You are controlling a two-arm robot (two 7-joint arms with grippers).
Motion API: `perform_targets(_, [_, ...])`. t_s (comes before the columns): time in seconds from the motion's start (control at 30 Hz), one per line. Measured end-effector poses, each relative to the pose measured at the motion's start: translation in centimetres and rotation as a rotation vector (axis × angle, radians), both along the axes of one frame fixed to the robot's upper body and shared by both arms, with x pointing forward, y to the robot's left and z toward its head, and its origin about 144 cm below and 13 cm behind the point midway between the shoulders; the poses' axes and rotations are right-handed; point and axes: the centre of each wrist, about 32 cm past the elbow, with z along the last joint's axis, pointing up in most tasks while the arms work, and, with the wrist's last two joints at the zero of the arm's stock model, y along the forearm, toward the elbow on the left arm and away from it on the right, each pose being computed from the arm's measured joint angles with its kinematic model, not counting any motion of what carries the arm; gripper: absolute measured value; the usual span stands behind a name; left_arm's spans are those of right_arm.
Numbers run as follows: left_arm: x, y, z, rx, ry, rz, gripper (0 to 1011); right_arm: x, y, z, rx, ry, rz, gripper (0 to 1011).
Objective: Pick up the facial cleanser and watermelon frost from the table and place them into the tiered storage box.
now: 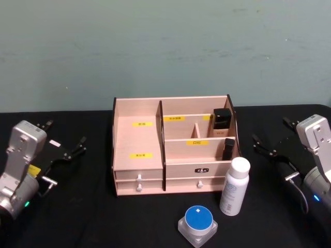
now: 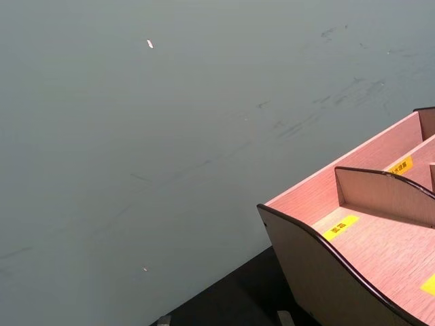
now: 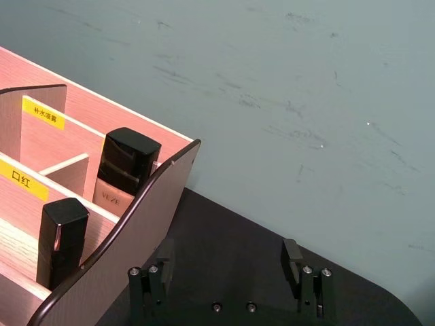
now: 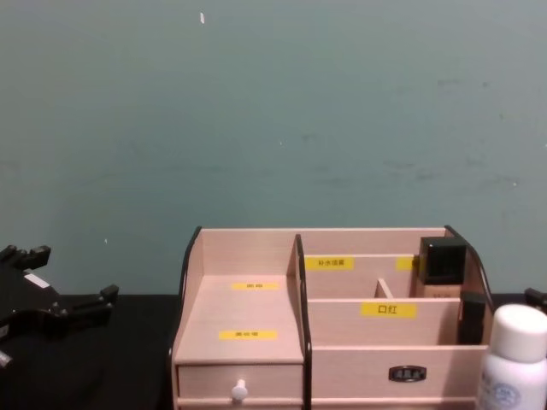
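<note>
Standing at the back of the black table [image 1: 77,217], the tiered storage box [image 1: 137,139] holds a dark square-capped bottle [image 1: 222,120] in its rear right compartment and a slim black tube [image 1: 228,149] in the compartment ahead of it. The facial cleanser [image 1: 235,187], tall, white and round-capped, stands upright just before the box's right front corner. The watermelon frost [image 1: 198,223], a squat clear jar with a blue lid, sits near it, closer to the robot. The left end effector [image 1: 64,139] and right end effector [image 1: 273,135] flank the box, fingers spread and empty. A teal wall [image 1: 165,46] rises behind.
</note>
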Motion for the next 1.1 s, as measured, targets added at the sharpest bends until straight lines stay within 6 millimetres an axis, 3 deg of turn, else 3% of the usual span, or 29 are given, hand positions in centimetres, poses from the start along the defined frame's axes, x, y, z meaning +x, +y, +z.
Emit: perform_targets(1.1, [0.00, 0.00, 0.00, 0.000, 0.000, 0.000, 1009, 0.00, 0.00, 0.00, 0.000, 0.000, 0.000, 1002])
